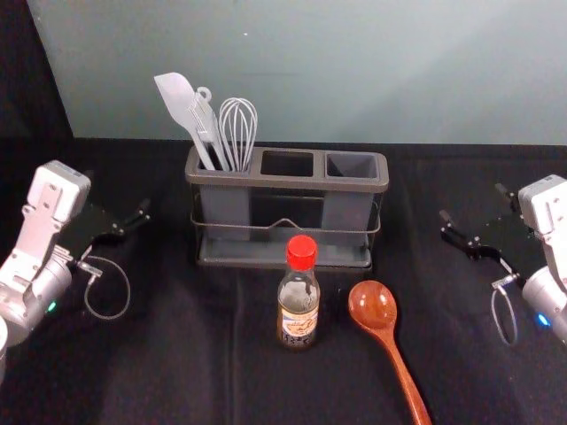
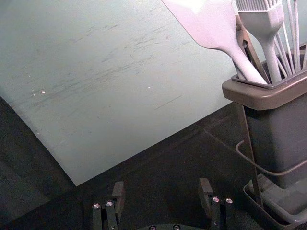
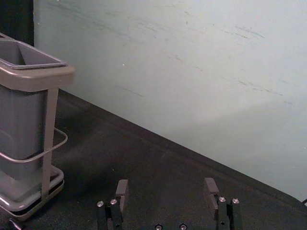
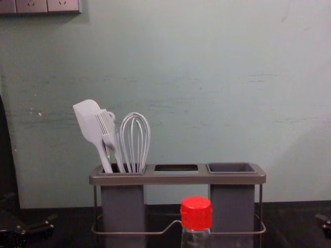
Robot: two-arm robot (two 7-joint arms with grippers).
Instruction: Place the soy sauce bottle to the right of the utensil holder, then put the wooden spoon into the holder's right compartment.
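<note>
Pale grey-green wall (image 1: pixel 354 71) behind a black-covered table (image 1: pixel 177 372).

White-and-grey arms (image 1: pixel 42 214), looped cables (image 1: pixel 128 290) (1 green light (image 1: pixel 51 306), 1 blue (image 1: pixel 542 320)).

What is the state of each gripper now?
Left gripper: open, holding nothing, at the left of the holder.
Right gripper: open, holding nothing, at the right of the holder.

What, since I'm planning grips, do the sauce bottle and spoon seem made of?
The bottle looks like clear glass, possibly plastic: smooth, see-through above its label. Its opaque red cap is probably plastic. The spoon looks like lacquered wood, reddish-brown with highlights on its bowl.
</note>
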